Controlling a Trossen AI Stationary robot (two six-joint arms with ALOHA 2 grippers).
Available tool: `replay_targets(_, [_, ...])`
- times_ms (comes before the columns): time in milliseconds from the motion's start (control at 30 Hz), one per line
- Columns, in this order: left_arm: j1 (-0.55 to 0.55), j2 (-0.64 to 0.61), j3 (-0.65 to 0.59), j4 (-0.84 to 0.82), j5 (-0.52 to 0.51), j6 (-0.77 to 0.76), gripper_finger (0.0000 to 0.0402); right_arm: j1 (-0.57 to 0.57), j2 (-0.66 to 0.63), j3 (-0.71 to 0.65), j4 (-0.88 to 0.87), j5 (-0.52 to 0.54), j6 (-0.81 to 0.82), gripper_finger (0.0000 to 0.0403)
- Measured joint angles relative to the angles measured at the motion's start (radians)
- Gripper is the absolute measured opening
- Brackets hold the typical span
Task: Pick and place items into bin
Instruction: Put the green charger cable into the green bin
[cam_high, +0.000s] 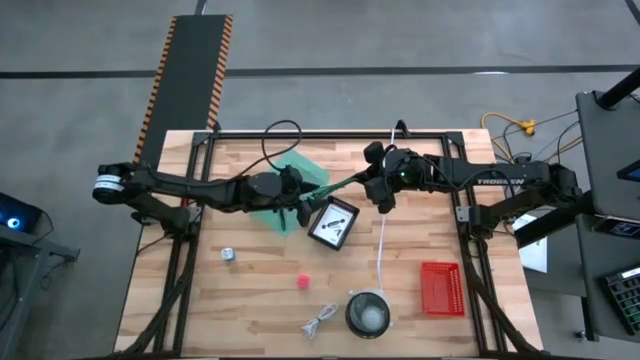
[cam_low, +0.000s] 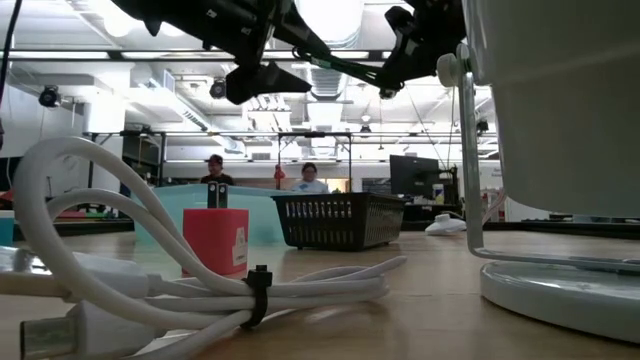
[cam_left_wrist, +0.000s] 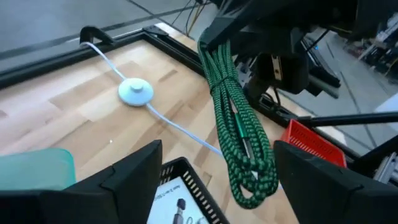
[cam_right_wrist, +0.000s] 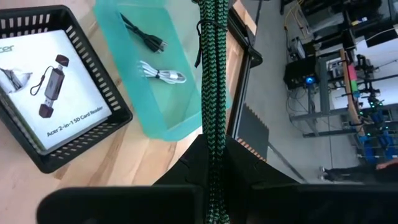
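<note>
A bundled dark green braided cable (cam_high: 335, 188) hangs in the air between my two grippers, above the teal bin (cam_high: 305, 170) and the black basket (cam_high: 318, 240). My right gripper (cam_high: 378, 190) is shut on one end of it. My left gripper (cam_left_wrist: 217, 162) is open; its fingers stand on either side of the bundle's looped far end (cam_left_wrist: 249, 180) without touching it. On the table lie a pink block (cam_high: 302, 282), a small white-and-blue cube (cam_high: 229, 254) and a coiled silver-white cable (cam_high: 320, 322). In the bin lie a black cable (cam_right_wrist: 143, 34) and a silver-white one (cam_right_wrist: 161, 73). My right gripper pinches the green cable bundle near one end (cam_right_wrist: 214, 146) between its two fingers. The bundle runs straight on along the fingers, toward the table's left side. It is lifted clear of the table, and its free looped end (cam_left_wrist: 249, 180) droops a little between my left gripper's open fingers.
The black basket holds a white printed card (cam_right_wrist: 43, 81). A long white cord with a round puck (cam_left_wrist: 135, 91) runs down the table's middle. A white lamp and a red basket (cam_high: 441, 288) stand near the front right. People sit in the room behind (cam_low: 308, 178).
</note>
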Motion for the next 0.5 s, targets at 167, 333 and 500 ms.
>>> replay_targets(167, [0.004, 0.027, 0.0, 0.024, -0.001, -0.04, 0.0237, 0.0, 0.0, 0.0, -0.001, 0.0, 0.0, 0.0013])
replay_targets(333, [0.004, 0.048, 0.007, 0.098, -0.001, -0.039, 0.0184, 0.0, 0.0, 0.0, -0.002, 0.0, 0.0, 0.0013])
replay_targets(500, [0.004, 0.056, 0.005, 0.128, 0.0, -0.039, 0.0133, 0.0, 0.0, 0.0, -0.003, 0.0, 0.003, 0.0013])
